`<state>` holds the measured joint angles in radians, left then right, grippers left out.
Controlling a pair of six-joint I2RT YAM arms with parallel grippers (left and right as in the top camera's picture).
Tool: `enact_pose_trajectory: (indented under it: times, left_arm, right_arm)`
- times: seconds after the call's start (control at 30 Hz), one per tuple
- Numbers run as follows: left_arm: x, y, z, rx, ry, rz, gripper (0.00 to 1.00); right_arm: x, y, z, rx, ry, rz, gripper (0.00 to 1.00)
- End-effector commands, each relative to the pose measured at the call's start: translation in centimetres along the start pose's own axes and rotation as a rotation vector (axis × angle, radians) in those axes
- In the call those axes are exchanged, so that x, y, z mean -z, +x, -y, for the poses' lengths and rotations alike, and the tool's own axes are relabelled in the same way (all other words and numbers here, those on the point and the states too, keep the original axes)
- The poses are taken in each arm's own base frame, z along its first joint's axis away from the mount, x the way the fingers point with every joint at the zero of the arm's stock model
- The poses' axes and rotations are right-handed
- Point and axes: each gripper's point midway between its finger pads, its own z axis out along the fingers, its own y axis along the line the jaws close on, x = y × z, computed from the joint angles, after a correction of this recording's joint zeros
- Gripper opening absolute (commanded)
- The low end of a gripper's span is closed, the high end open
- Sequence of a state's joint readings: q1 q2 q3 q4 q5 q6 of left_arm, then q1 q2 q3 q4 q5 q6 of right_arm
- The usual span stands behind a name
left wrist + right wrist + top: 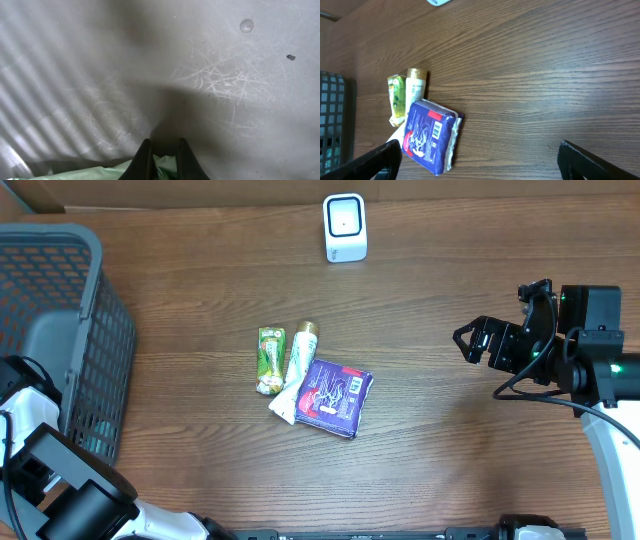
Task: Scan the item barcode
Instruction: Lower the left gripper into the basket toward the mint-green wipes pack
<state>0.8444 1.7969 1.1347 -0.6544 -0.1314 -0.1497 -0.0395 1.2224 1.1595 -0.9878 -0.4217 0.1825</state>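
Inside the grey basket [225,85], my left gripper [163,151] is shut on a pale green plastic packet [95,173], whose crumpled edge is pinched between the black fingers. No barcode shows on it. The white scanner [345,227] stands at the table's far edge. My right gripper [468,340] hovers wide open over the right side of the table, with nothing between its fingers [385,155]. The left gripper's fingers are hidden in the overhead view; its black body shows at the basket's near side.
A purple packet [335,397] with a barcode [436,131] facing up, a white tube [296,368] and a green-yellow sachet [270,360] lie together mid-table. The dark mesh basket [95,310] fills the left edge.
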Motion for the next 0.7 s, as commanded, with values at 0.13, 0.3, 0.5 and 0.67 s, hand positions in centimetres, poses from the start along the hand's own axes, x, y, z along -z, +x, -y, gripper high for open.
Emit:
enact_pose_trajectory:
  times: [0.13, 0.3, 0.5, 0.67]
  left_arm:
    - [1.5, -2.1, -0.1, 0.011, -0.011, -0.001, 0.04]
    - [5.1, -6.2, 0.1, 0.019, 0.003, 0.089, 0.04]
    - [6.5, -7.7, 0.1, 0.024, 0.012, 0.124, 0.04]
    - [6.5, -7.9, 0.2, 0.000, 0.012, 0.131, 0.09]
  right_arm:
    - [0.4, -0.7, -0.3, 0.014, -0.009, 0.019, 1.00]
    - [0.4, -0.7, -0.3, 0.014, -0.009, 0.019, 1.00]
    - [0.4, -0.7, -0.3, 0.014, -0.009, 0.019, 1.00]
    - [0.4, -0.7, -0.3, 0.014, -0.009, 0.019, 1.00]
